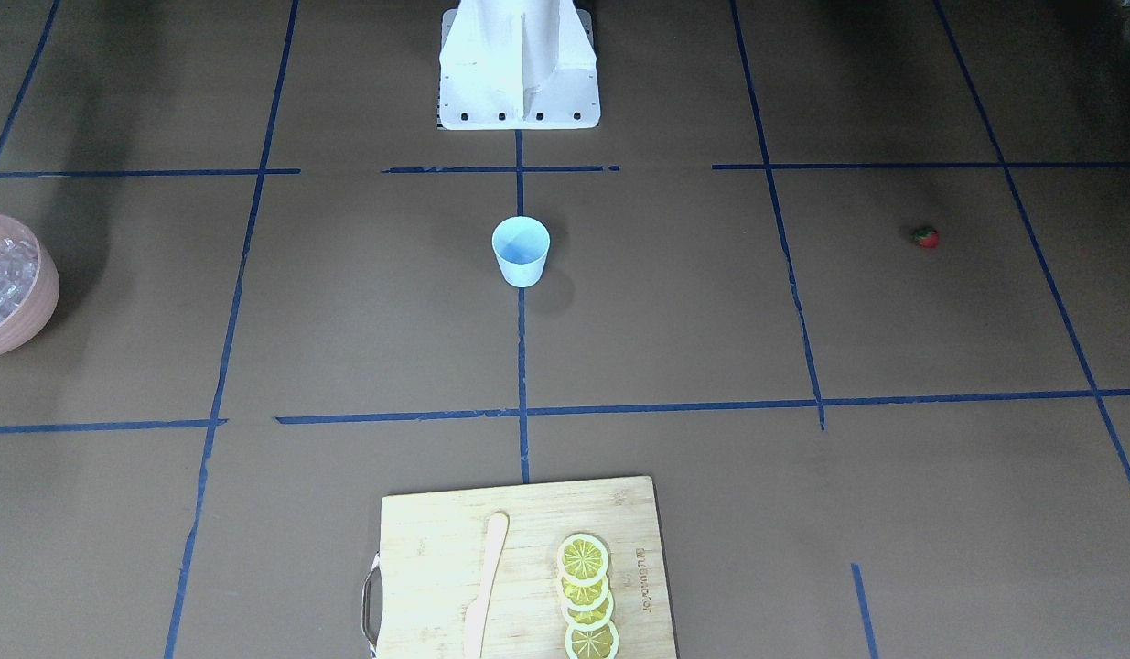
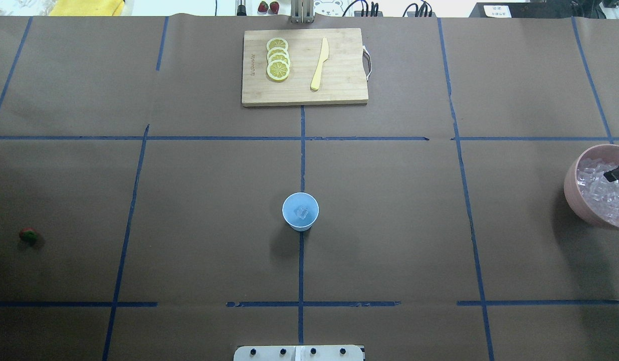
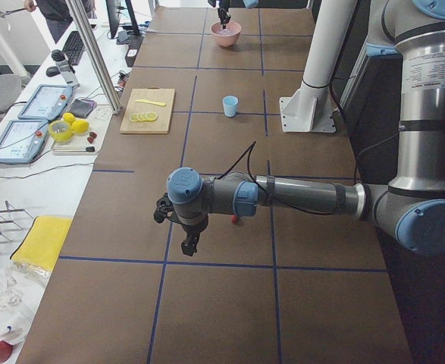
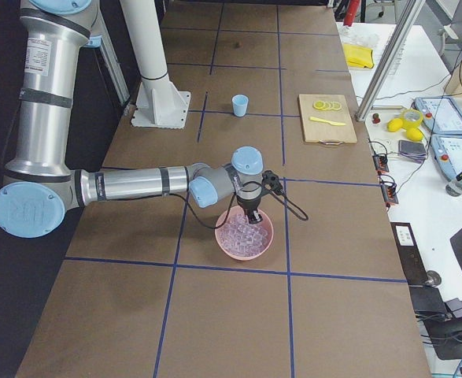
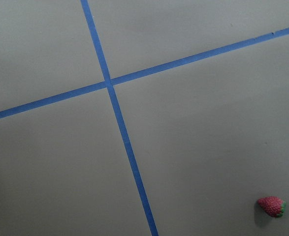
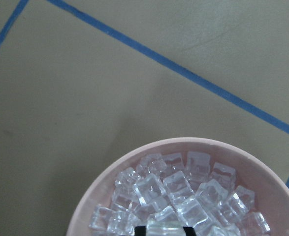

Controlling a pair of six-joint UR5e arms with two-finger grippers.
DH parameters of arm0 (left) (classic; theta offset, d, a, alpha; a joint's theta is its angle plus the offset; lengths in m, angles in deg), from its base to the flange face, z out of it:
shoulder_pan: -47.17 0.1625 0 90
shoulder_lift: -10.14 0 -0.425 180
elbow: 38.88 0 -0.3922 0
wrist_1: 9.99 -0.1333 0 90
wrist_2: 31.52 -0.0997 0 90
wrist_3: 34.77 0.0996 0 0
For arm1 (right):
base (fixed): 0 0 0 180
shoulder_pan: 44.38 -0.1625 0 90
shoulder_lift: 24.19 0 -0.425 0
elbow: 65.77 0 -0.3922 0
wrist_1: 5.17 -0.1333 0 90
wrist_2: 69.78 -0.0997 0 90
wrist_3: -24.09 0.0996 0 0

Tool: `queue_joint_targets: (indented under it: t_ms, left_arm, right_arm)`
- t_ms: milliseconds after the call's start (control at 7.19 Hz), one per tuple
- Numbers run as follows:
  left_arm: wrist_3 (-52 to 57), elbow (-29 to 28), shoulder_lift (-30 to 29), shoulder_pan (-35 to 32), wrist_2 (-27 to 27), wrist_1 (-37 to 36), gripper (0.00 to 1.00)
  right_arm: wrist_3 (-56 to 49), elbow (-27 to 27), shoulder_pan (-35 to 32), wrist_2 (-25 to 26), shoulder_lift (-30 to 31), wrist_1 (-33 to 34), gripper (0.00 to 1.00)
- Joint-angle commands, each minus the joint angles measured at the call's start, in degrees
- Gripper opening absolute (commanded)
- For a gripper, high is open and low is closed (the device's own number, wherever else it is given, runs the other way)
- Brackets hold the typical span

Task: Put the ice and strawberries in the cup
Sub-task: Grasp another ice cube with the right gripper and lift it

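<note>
The bowl (image 6: 183,141) sits under the right gripper (image 6: 161,230), the cup (image 2: 300,211) stands well away from both grippers with one cube inside, the ice (image 6: 183,191) is heaped round the right jaws, which seem clamped on a cube, and the strawberry (image 5: 271,206) lies near the left gripper (image 3: 186,245), whose jaw state I cannot tell.

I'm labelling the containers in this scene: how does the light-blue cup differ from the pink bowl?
The cup is light blue; the bowl is pink. The cup is much smaller than the bowl. The cup holds a single ice cube, while the bowl holds a heap of ice. The cup stands centrally; the bowl sits far to the robot's right. Both are upright, open-topped and without handles.
</note>
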Motion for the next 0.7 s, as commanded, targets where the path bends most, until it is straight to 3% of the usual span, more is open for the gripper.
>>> queue_joint_targets:
  t_ms: [0,556]
  left_arm:
    - [0.0,0.0,0.0,0.0,0.0,0.0,1.00]
    - [0.0,0.0,0.0,0.0,0.0,0.0,1.00]
  right_arm:
    - [18.0,-7.1,-2.3,-1.5,-2.2,5.0,0.01]
    - [33.6,-7.6,7.0,1.4,-11.8,5.4,0.02]
